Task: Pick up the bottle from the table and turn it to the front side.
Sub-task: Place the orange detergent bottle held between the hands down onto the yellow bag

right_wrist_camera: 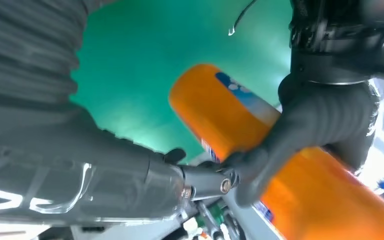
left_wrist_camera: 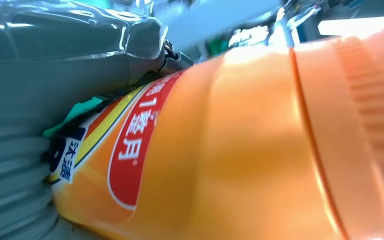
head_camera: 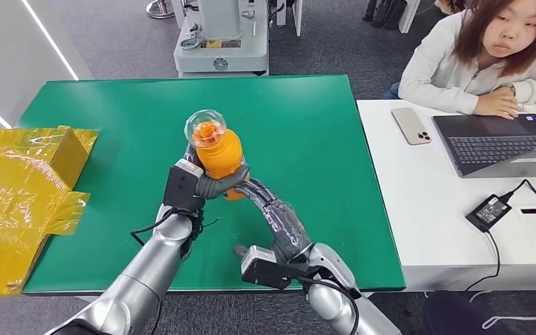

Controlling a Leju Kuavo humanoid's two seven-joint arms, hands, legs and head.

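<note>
The left hand is gripping the orange bottle (head_camera: 220,153), lifted above the middle of the green table (head_camera: 98,112). The left hand (head_camera: 187,183) is wrapping its body, and the right hand (head_camera: 241,187) is open beside it.
</note>
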